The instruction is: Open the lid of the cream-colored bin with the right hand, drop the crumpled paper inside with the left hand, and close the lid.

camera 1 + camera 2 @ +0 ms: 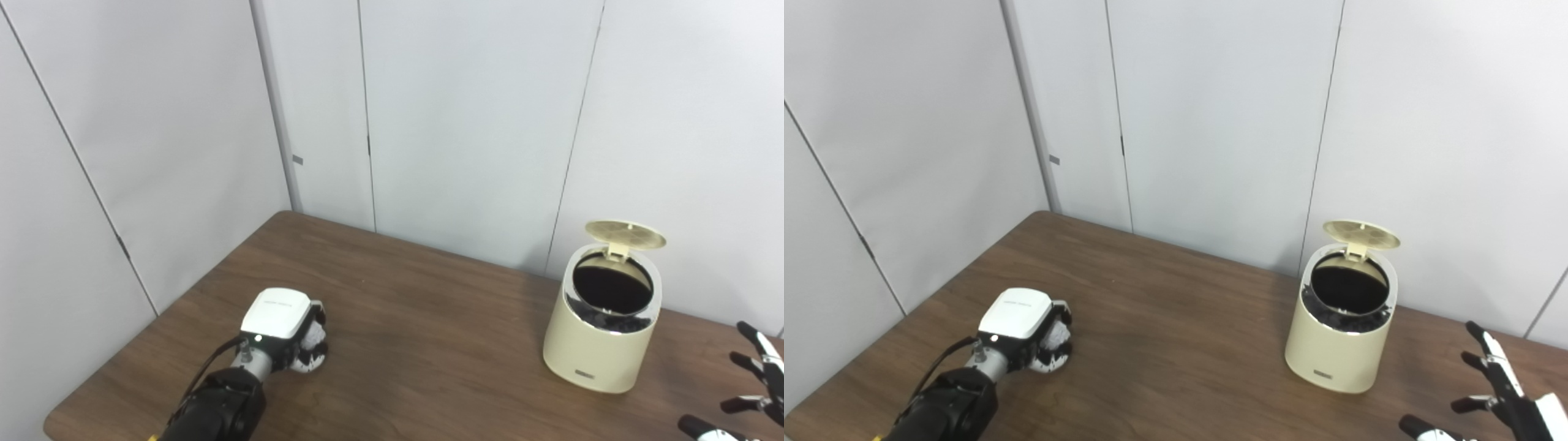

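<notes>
One bin [1340, 343] stands on the brown counter [1176, 343], toward its right side and near the back wall [1213, 122]. Its lid [1361, 234] is up, hinged at the rear, and the dark inside is exposed.

One crumpled paper [313, 346] lies on the counter at the left, well apart from the bin. The left hand [288, 331] is closed around it, fingers wrapped over the white wad, both resting at counter level.

The right hand [1500, 392] is low at the right edge, clear of the bin, fingers spread wide and holding nothing.

The right eye view shows more of the right hand, including part of its white back; the left eye view cuts it to the fingers [759, 367] alone. The left eye view shows slightly more of the paper beyond the left hand.

Count: one bin, one lid, one paper, two hands.
</notes>
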